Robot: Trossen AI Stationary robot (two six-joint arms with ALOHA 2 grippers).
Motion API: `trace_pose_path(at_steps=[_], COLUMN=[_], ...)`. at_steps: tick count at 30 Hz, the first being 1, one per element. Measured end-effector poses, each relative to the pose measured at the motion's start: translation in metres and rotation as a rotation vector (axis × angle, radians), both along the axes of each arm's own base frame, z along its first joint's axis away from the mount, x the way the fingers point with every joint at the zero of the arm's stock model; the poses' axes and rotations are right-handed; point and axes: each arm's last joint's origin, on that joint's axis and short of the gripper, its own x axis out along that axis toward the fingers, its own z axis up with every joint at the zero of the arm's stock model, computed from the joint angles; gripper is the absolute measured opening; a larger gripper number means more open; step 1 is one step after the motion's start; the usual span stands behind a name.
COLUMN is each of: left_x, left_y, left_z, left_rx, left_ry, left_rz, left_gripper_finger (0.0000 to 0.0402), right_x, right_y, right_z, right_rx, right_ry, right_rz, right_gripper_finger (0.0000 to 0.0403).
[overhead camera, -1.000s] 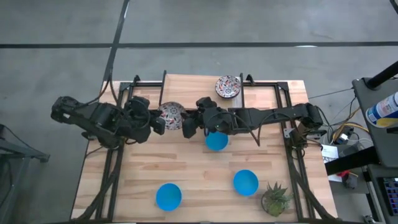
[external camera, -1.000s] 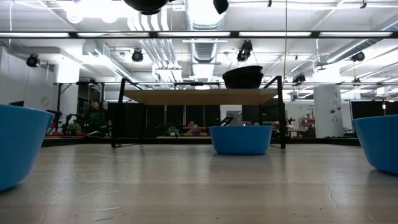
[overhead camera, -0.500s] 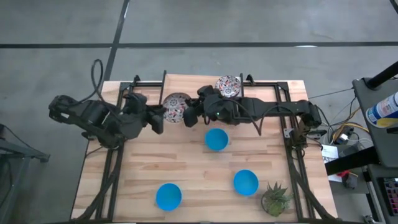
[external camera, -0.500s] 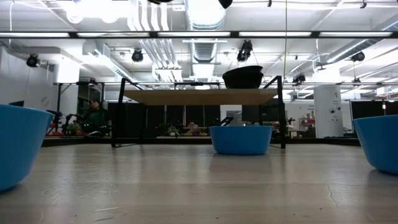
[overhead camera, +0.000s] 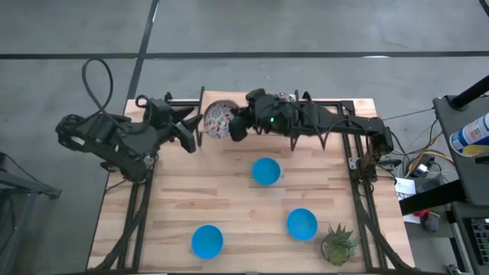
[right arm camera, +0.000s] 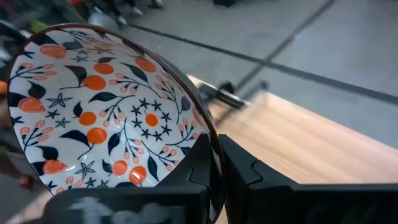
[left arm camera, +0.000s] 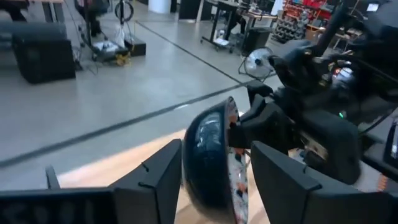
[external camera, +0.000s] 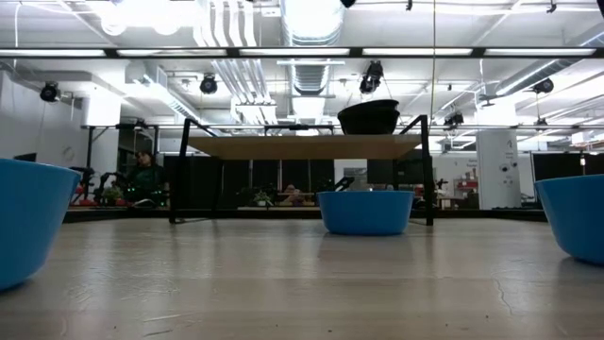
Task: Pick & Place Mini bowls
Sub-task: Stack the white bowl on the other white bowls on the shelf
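Observation:
My right gripper (overhead camera: 235, 128) is shut on a white floral mini bowl (overhead camera: 218, 120), held in the air over the table's far edge. My left gripper (overhead camera: 189, 135) is open just left of that bowl. In the left wrist view its fingers (left arm camera: 155, 177) stand on either side of the bowl's dark outside (left arm camera: 208, 158); I cannot tell whether they touch it. A second floral bowl (overhead camera: 287, 97) shows partly behind the right arm at the far edge. Three blue bowls (overhead camera: 266, 171) (overhead camera: 302, 224) (overhead camera: 207, 241) rest on the table on their bases. My right gripper pinches the floral bowl's rim (right arm camera: 208, 134), one finger inside the bowl (right arm camera: 200, 163) and one outside (right arm camera: 239, 165). It comes level from the table's right side. The bowl is lifted clear and tipped onto its side, its patterned inside facing the right gripper.
A small potted plant (overhead camera: 338, 243) stands at the near right corner. Dark frame rails (overhead camera: 336, 103) run along the table's far and side edges. The low view shows the blue bowls (external camera: 365, 212) on the wood and a raised wooden shelf with a dark bowl on it, with the room beyond.
My right gripper has taken the floral bowl from my left gripper and moved it a little toward the far edge, and the bowl has tipped further onto its side. My left gripper has followed toward the far edge and now stands a little apart from the bowl.

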Motion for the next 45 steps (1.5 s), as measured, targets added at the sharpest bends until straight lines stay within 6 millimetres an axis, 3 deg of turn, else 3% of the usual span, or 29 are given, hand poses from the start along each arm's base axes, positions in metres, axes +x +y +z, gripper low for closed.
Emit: trace_pose_path(at_steps=[6,15,27,36,45], left_x=[-0.003,-0.001,-0.001,-0.001,-0.001], left_y=[0.001,-0.002,-0.003,-0.002,-0.002], left_z=[0.003,0.0,-0.001,-0.001,-0.001], left_rx=[0.026,-0.02,-0.056,-0.069,-0.074], left_ry=[0.022,0.051,0.036,0.02,0.016], left_rz=[-0.019,-0.131,-0.15,-0.128,-0.125], left_gripper_finger=[0.0185,0.0185,0.0185,0.0185,0.0185], right_x=[-0.023,-0.08,-0.136,-0.137,-0.132], right_y=[-0.029,-0.088,-0.171,-0.209,-0.217], right_z=[0.011,0.026,0.01,-0.028,-0.046], right_rx=[0.078,0.338,0.564,0.642,0.666], right_ry=[0.141,0.324,0.44,0.536,0.615], right_rz=[-0.024,-0.091,-0.123,-0.095,-0.061], right_gripper_finger=[0.0009,0.0009,0.0008,0.0008,0.0008])
